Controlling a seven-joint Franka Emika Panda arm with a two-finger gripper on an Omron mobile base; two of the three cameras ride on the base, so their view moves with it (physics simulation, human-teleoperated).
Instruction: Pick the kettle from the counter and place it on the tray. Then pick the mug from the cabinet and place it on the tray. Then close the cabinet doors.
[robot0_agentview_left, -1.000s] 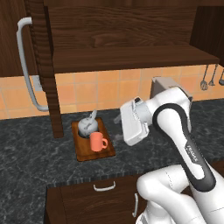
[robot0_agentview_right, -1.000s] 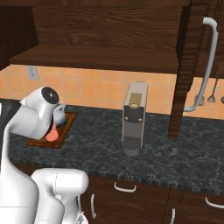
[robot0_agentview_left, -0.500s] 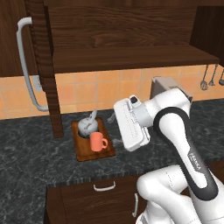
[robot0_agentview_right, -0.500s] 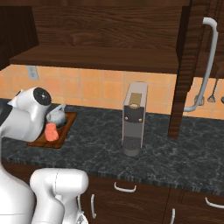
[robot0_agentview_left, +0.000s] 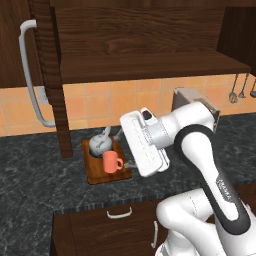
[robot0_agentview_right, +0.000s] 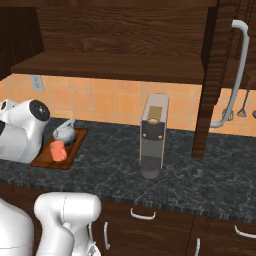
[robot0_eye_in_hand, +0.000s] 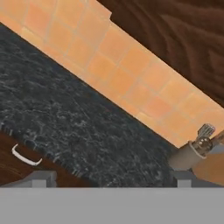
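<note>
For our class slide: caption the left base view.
Kettle and mug on the tray; cabinet doors open.

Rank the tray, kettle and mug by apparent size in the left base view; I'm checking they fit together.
1. tray, clearly largest.
2. kettle.
3. mug.
The kettle and mug look close in size, so their order is unsure.

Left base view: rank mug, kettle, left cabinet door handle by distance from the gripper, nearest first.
The gripper is beside the tray's right edge.
1. mug: on the tray, just left of the gripper.
2. kettle: at the tray's back, further left and behind the mug.
3. left cabinet door handle: high up at far left, clearly farthest.
</note>
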